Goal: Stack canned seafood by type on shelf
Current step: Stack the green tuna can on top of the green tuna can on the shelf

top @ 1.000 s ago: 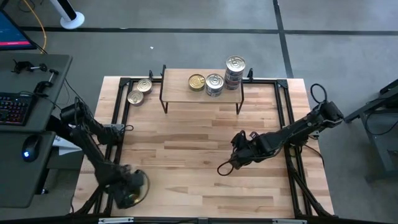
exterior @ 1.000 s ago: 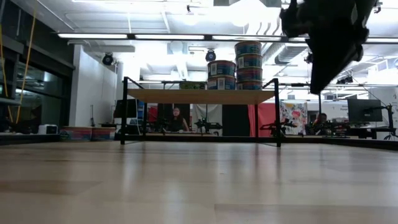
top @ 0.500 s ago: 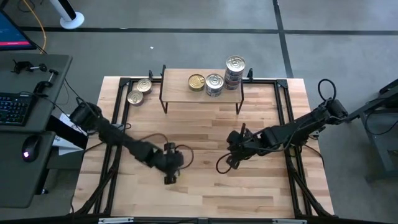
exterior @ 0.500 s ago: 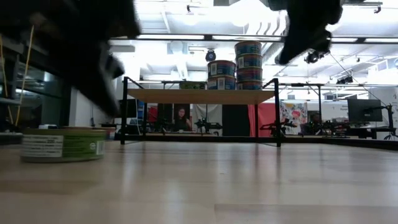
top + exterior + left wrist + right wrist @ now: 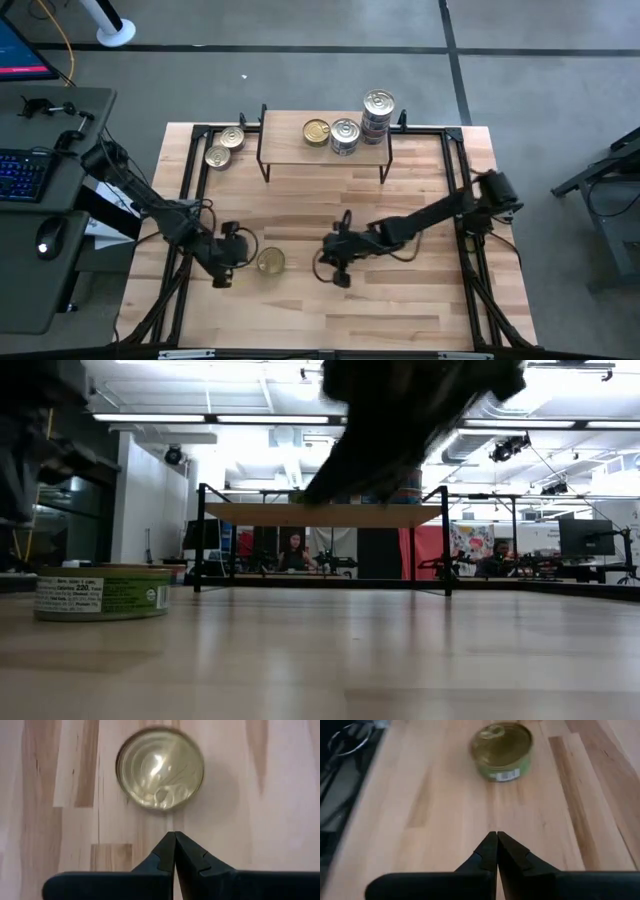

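High view straight down, low view table-level, both wrist views sharing green-labelled tin [image 5: 502, 751]

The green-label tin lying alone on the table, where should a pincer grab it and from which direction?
Probably from straight above, fingers closing across the round side wall. The green-label tin lies flat, lid up, with bare wood all round it. The lid is broad and flat, offering no hold. The left pincer and right pincer are both shut, so either must open first.

In the low view a blurred dark arm [image 5: 400, 420] at top centre hides the cans on the shelf [image 5: 325, 514]. The green-labelled tin [image 5: 101, 593] has print too small to read.
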